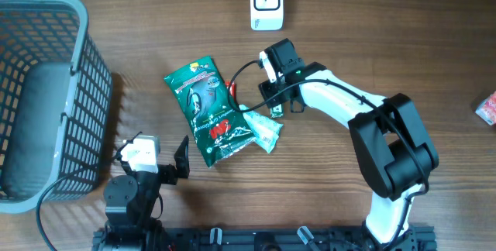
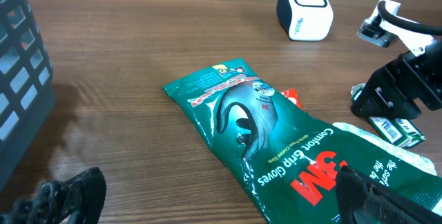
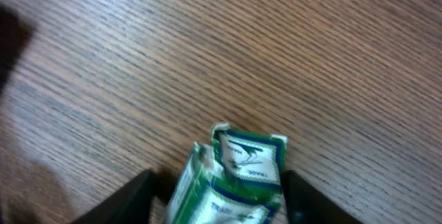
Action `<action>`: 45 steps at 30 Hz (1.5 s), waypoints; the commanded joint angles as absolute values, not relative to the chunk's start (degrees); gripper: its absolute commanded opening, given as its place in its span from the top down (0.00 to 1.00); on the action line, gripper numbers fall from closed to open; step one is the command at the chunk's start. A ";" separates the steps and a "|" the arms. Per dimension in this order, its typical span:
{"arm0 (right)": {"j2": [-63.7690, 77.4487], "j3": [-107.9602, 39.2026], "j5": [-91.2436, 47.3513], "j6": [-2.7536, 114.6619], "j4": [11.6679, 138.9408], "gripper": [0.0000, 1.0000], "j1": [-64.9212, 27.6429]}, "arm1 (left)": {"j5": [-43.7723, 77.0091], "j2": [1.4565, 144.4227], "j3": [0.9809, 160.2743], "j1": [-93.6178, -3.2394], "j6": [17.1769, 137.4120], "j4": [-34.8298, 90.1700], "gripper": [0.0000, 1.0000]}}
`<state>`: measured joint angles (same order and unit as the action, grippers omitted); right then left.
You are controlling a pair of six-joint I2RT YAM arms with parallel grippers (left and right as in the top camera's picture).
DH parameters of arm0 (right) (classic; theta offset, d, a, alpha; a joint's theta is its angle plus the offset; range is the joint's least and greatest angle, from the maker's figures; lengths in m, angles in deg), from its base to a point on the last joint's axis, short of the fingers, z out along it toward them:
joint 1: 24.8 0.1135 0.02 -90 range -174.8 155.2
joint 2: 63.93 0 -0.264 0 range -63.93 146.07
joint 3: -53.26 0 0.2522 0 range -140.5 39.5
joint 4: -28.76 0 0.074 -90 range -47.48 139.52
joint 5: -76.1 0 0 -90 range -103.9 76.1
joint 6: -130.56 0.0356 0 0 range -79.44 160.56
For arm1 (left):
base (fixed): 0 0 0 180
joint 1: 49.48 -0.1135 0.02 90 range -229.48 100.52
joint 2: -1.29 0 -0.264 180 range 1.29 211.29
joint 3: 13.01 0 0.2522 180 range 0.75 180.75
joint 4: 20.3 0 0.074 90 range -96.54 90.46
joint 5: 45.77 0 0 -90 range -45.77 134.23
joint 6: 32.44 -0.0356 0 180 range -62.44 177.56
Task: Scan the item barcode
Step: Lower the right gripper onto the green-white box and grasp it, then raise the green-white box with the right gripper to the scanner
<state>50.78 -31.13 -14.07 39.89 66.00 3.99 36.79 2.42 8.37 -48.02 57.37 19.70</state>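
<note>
The table [image 1: 155, 18] is lit evenly and brightly from above; a soft shadow is cast beside the basket [image 1: 91, 104]. The right wrist view is blurred.

In the right wrist view the small green-and-white packet [image 3: 242, 175] is cut off by the bottom edge and its print is blurred. Only the tips of the right gripper [image 3: 217, 200] are seen, and the packet is not yet pinched. In the left wrist view the glove pack [image 2: 276, 148] is cropped at the bottom and right edges, and a red thing [image 2: 293, 97] is mostly hidden beneath it. In the overhead view the basket [image 1: 91, 88] is cut by the left edge, and a red-and-white item [image 1: 487, 109] is clipped at the right edge, too small to be identified.
</note>
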 commanded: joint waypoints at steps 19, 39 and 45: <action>49.54 -48.14 -64.34 46.53 92.91 0.80 1.20 | 35.92 2.09 8.41 -47.94 56.48 19.94 0.00; 49.52 -48.14 -85.50 41.03 99.77 0.95 1.22 | 35.92 2.11 8.41 -47.94 56.48 19.94 0.00; 49.52 -48.14 -34.28 44.26 94.00 0.95 1.79 | 35.92 2.11 8.41 -47.94 56.48 19.92 0.00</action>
<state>50.50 -47.53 -71.66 40.68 97.96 1.26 36.81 2.42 8.37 -48.05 57.37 19.70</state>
